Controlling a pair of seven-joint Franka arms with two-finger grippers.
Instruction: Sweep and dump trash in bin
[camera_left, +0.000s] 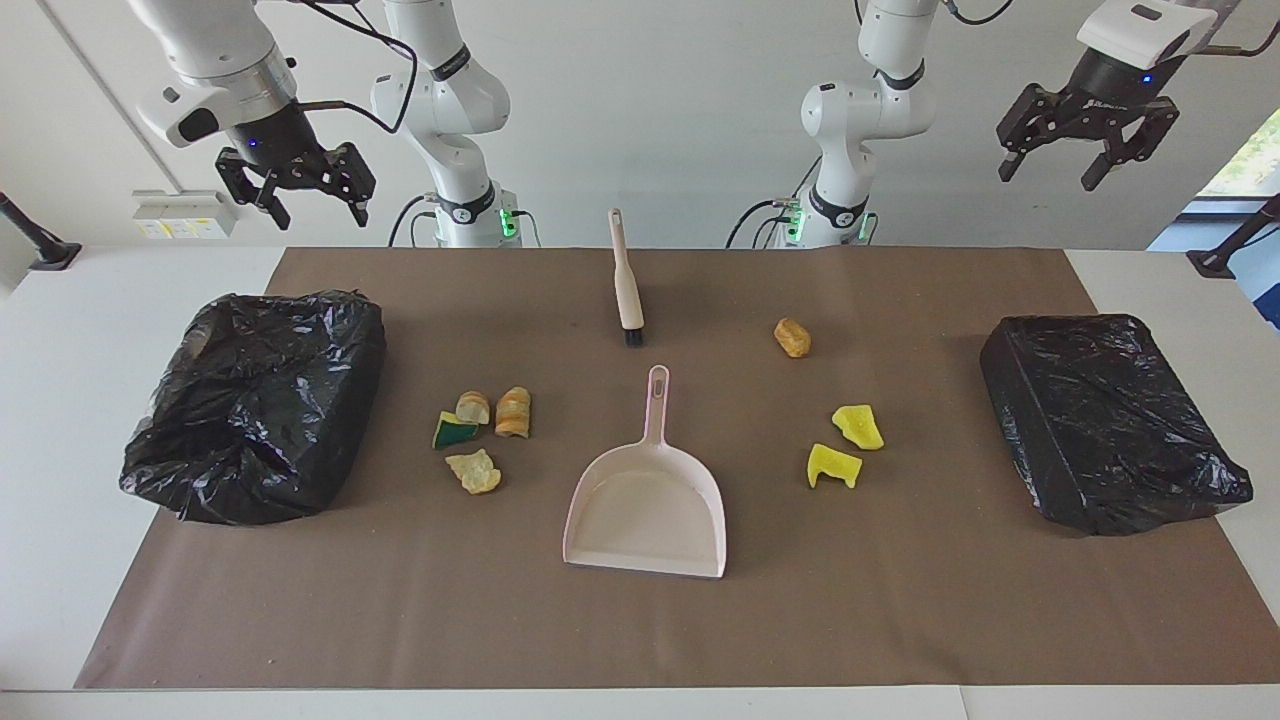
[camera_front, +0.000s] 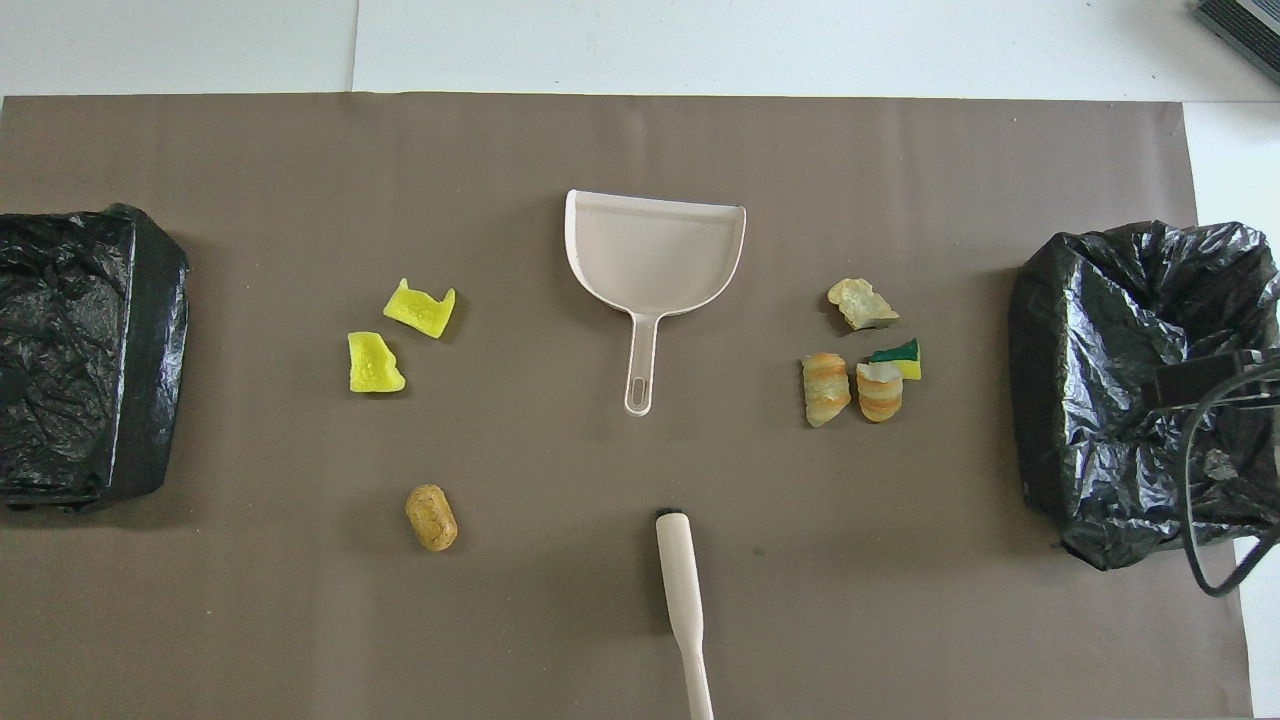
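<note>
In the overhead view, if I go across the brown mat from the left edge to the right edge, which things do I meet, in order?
Bin with black bag → two yellow foam chunks → brown lump → pink dustpan → four scraps in a cluster → second bin with black bag.

Seven trash scraps (camera_left: 480, 430) in two loose clusters flanking dustpan (camera_left: 648, 510)

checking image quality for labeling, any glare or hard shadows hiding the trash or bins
Facing view: soft light, faint shadows beside the trash, sheen on both black bin bags, bright window at one edge. Overhead view: even light, scraps crisp, bag wrinkles glint.
</note>
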